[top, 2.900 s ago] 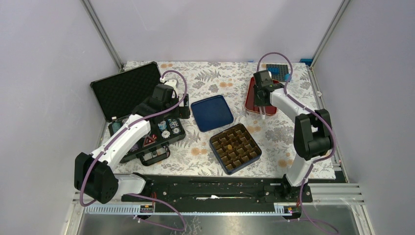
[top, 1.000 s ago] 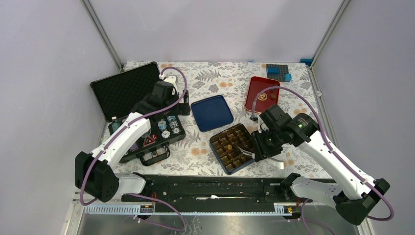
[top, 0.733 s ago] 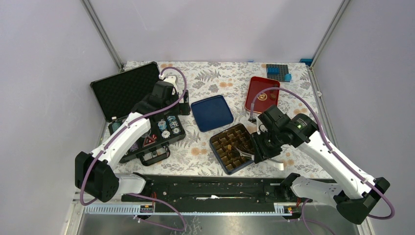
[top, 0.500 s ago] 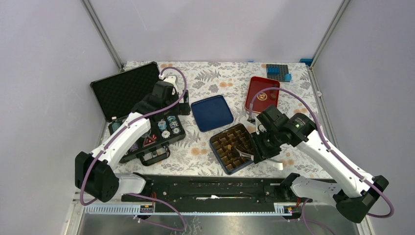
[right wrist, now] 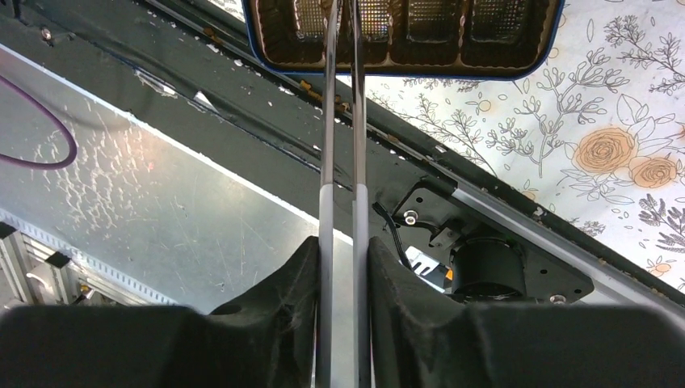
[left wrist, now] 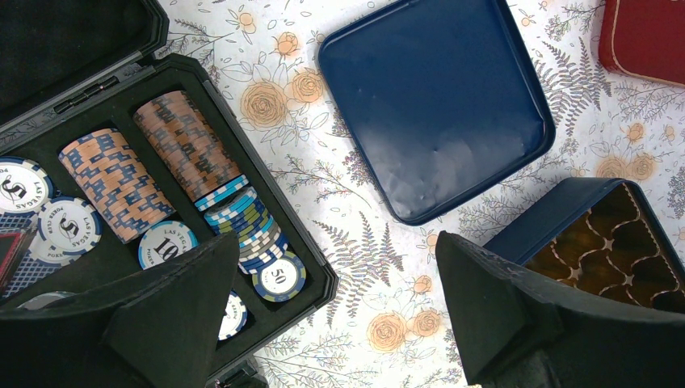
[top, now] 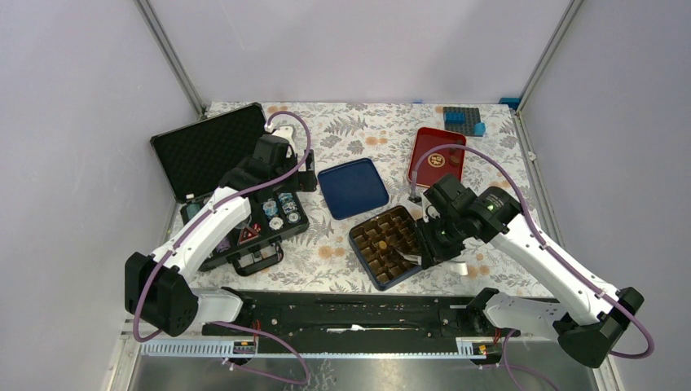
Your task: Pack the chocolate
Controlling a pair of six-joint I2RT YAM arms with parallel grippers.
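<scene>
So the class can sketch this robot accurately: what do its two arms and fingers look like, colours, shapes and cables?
The left arm and right arm match: white links between bulky black joint housings. A purple cable loops along each. The left fingers and right fingers are matt black and wedge-shaped. No markings are readable.

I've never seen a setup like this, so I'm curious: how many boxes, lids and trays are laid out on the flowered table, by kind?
open black case: 1
blue tin with grid insert: 1
blue lid: 1
red tray: 1
Total: 4
</scene>
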